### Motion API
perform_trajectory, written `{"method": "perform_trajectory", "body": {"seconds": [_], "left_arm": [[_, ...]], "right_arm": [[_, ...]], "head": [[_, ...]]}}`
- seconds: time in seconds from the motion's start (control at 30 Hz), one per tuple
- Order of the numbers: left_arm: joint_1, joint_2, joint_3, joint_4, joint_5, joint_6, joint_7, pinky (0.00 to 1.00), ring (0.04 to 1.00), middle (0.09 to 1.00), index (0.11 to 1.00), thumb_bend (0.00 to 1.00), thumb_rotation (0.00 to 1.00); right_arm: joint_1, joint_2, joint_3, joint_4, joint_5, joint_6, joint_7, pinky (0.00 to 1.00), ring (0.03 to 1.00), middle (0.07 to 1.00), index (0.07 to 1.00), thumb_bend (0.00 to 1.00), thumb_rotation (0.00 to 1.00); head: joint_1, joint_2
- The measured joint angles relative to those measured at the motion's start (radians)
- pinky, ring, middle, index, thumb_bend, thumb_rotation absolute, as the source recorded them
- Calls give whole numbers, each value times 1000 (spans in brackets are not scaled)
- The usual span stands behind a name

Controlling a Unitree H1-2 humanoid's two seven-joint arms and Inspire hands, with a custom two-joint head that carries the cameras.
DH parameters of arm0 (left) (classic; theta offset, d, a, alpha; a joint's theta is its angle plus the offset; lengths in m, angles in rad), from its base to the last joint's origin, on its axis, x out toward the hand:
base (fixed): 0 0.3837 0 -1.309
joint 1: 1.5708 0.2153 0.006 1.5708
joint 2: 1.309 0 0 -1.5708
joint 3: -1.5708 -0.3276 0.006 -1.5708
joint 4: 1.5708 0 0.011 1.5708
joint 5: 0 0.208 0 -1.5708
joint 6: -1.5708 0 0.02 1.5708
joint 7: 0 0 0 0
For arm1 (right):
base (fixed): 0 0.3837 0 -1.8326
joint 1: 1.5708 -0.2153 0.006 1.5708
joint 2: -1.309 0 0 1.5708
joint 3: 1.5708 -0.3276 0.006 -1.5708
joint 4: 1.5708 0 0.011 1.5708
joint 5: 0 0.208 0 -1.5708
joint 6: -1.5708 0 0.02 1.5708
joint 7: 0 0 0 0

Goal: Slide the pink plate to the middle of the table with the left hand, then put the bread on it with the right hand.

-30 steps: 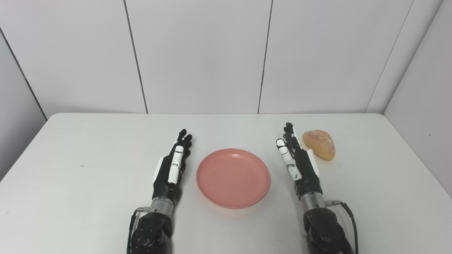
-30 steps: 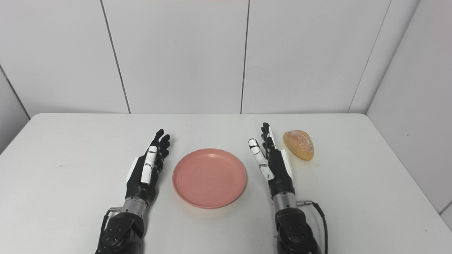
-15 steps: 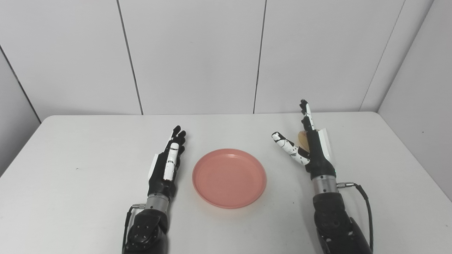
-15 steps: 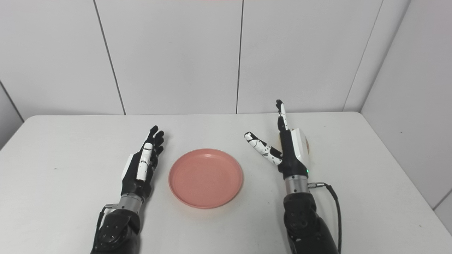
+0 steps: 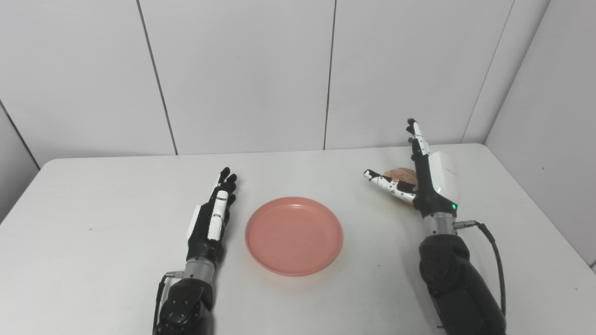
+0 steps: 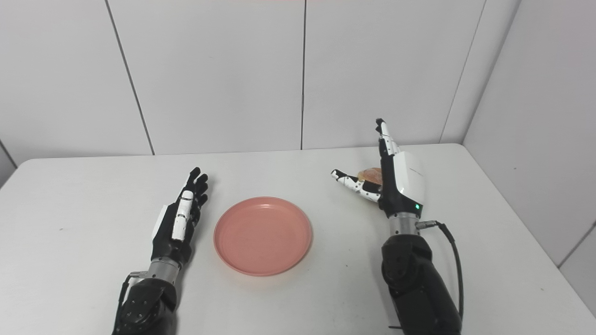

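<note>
While lying low over the white table (image 5: 93, 260) on the left, held edge-on and holding nothing: left hand (image 5: 210, 224), fingers stretched out side by side toward the far wall, thumb tucked along them. Sitting just to its right, apart from it and not touching: pink plate (image 5: 294, 235), empty, lying about in the middle of the table, a little toward the near edge. Farther right, standing raised and edge-on, back shell facing right: right hand (image 6: 396, 184), fingers (image 6: 384, 135) pointing up and away, thumb (image 6: 350, 183) sticking out to the left, wide apart from the fingers. Peeking out between thumb and palm, mostly hidden behind the hand: bread (image 5: 401, 175), lying on the far right part of the table, well apart from the plate. Not possible to tell whether the palm is touching the bread; no fingers curling around it. Running along the far side and right side: plain white panelled walls (image 5: 242, 70).
</note>
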Motion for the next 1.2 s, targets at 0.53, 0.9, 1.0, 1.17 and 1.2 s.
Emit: {"method": "perform_trajectory", "body": {"seconds": [0.53,0.9,1.0,1.17,1.2], "left_arm": [[0,1,2,-3,-13,4,-15,1000,995,974,966,382,1000],[13,1,6,-27,-19,13,-17,1000,986,965,959,377,1000],[20,1,6,-35,-18,16,-17,1000,986,966,959,377,1000],[29,1,5,-51,-18,22,-17,1000,990,970,961,384,1000],[30,2,5,-51,-17,23,-17,1000,988,968,958,387,1000]], "right_arm": [[-32,-54,32,168,25,91,27,748,852,893,920,783,431],[-65,-62,79,270,41,109,46,696,794,849,865,701,327],[-68,-63,88,275,41,108,25,645,746,816,831,647,278],[-84,-63,100,306,43,102,-15,557,660,733,775,533,189],[-88,-63,101,315,48,95,-23,522,630,707,762,499,159]], "head": [[9,-8],[12,-11],[15,-12],[14,-11],[14,-11]]}}
